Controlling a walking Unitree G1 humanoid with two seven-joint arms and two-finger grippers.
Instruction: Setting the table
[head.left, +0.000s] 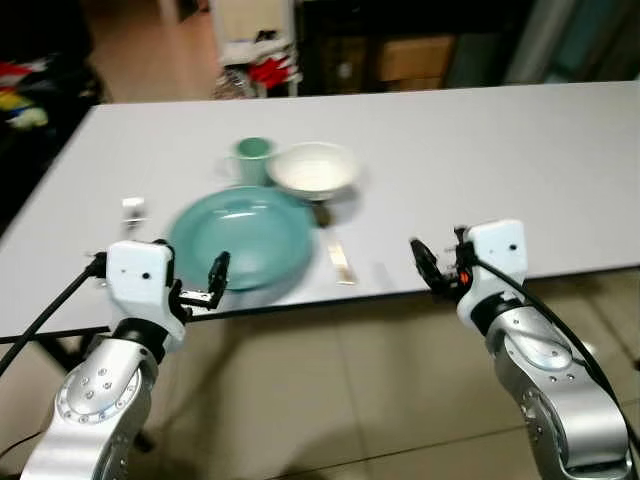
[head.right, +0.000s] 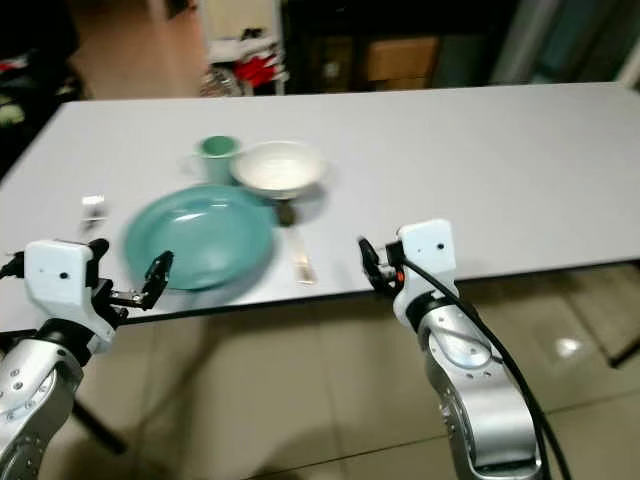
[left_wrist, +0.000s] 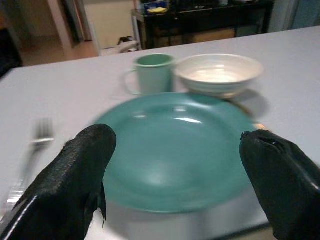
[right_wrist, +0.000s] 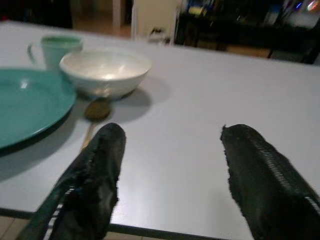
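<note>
The left pincer (head.left: 205, 285) hangs at the near edge of the white worktop (head.left: 480, 170), fingers spread wide and holding nothing, aimed at the rim of the round teal plate (head.left: 240, 238). The right pincer (head.left: 428, 268) sits level with the same edge, to the right of the place setting, likewise wide and empty.

Beyond the plate stand a pale green handled mug (head.left: 252, 158) and, just beside it, a white ceramic bowl (head.left: 313, 168); whether the two touch cannot be told. A gold-coloured metal spoon (head.left: 335, 248) lies to the right of the plate, its bowl end tucked under the white bowl's shadow. A metal fork (left_wrist: 35, 150) lies left of the plate, blurred.

Judgement: the setting appears largely laid out, and the step in hand seems to be backing away from it with both pincers empty. The plate's low rim offers little to grip; the left pincer would have to come in level, one finger under the rim. The spoon lies flat, so a pinch from above would suit it.
</note>
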